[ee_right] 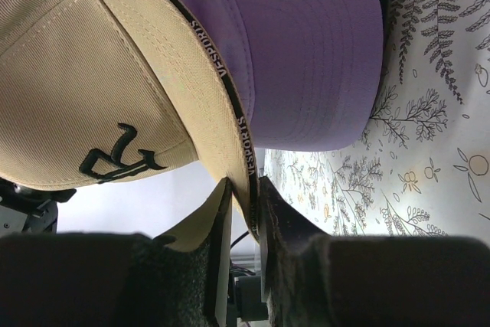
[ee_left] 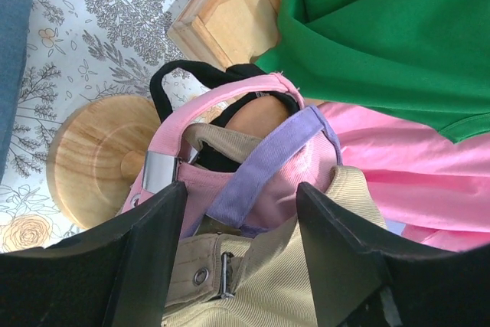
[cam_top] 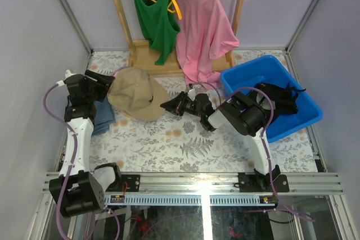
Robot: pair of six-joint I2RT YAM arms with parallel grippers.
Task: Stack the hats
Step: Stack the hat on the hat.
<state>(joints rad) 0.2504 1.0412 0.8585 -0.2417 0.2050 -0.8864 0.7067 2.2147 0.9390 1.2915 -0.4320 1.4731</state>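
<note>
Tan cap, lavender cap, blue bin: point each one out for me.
tan cap (cam_top: pixel 135 97), top external view, on its crown.
lavender cap (ee_right: pixel 306 51), right wrist view, on its brim.
blue bin (cam_top: pixel 247 74), top external view, on its inner wall.

Tan cap ribbed cloth, lavender cap smooth, bin prob. plastic

tabletop: floral and fern print cover
wooden rack base: far edge, left of centre
blue bin: far right corner, set at an angle
round wooden stand: just in front of rack base, carries cap stack, tan cap on top
blue fabric item: left side, just beside the stack
</note>
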